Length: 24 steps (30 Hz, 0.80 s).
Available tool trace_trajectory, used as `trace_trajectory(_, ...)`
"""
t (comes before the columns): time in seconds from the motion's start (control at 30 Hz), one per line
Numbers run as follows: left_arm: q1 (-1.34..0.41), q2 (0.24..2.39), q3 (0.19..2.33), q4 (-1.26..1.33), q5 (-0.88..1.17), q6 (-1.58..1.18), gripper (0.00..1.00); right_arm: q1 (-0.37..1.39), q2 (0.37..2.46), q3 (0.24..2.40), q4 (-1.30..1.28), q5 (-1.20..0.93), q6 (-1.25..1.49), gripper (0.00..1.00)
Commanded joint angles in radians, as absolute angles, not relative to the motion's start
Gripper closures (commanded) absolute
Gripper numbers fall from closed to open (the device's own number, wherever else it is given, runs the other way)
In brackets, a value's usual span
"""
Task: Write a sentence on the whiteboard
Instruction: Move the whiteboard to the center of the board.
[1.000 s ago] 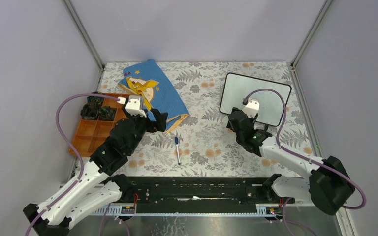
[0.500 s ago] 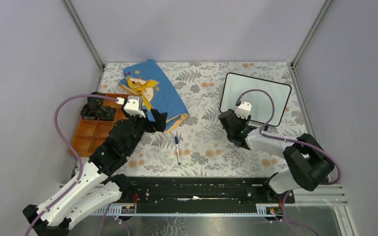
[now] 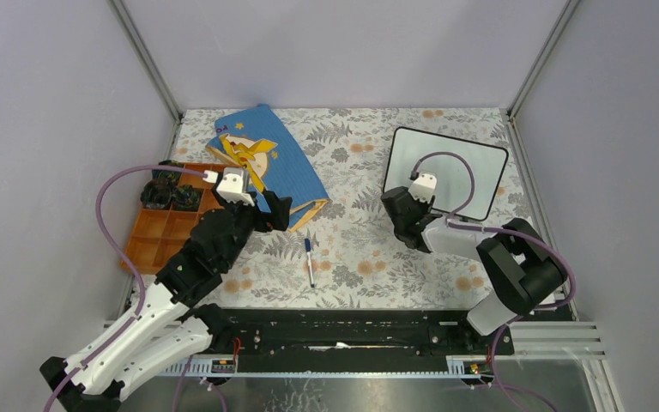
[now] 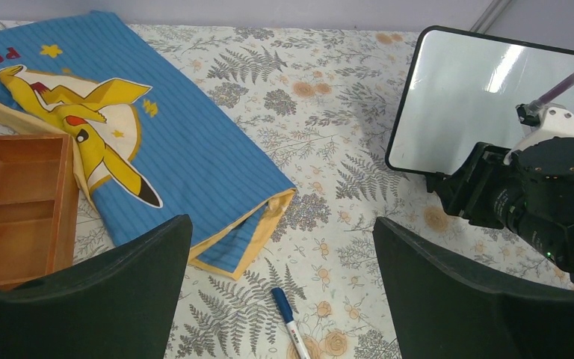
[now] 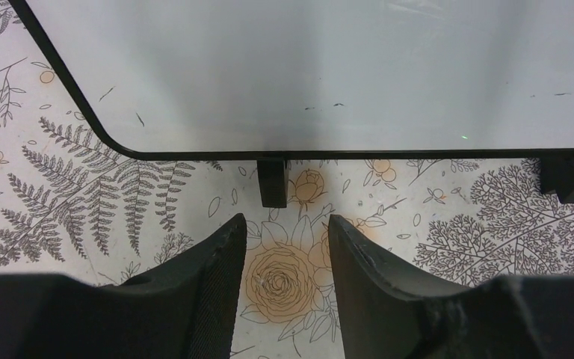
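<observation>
**Gripper poised at the whiteboard's near edge**

The whiteboard [image 5: 329,67] fills the upper part of this view, glossy white with a few tiny dark specks. Its thin black frame [image 5: 389,155] runs along the bottom edge and curves up at the left corner. A small black foot [image 5: 273,183] sits under that edge, with a second foot [image 5: 568,178] far right. Just short of the board, the right gripper [image 5: 285,224] has its two dark fingers [image 5: 213,280] apart, an orange printed rose [image 5: 276,283] on the fern-patterned tabletop [image 5: 82,194] showing between them.
</observation>
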State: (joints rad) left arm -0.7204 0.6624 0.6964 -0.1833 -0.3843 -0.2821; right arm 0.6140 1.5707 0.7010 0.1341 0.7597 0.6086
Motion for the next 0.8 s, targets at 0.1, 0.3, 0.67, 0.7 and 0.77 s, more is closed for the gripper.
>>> trace_trajectory(0.1,-0.729,0.658,0.688,-0.126,-0.395,-0.278,0.01,0.592,1.622,0.754,0.200,0.772,0.570,0.50)
trace_trajectory(0.3,-0.728,0.662,0.686,-0.122,-0.391,-0.276,0.01,0.572,1.665,0.770,0.212,0.768,0.560,0.51)
trace_trajectory(0.67,-0.730,0.667,0.679,-0.109,-0.380,-0.262,0.01,0.558,1.711,0.784,0.257,0.753,0.536,0.55)
trace_trajectory(0.7,-0.729,0.667,0.677,-0.108,-0.380,-0.261,0.01,0.556,1.713,0.786,0.260,0.750,0.533,0.57)
trace_trajectory(0.77,-0.730,0.666,0.675,-0.105,-0.380,-0.258,0.01,0.556,1.720,0.790,0.260,0.747,0.524,0.58)
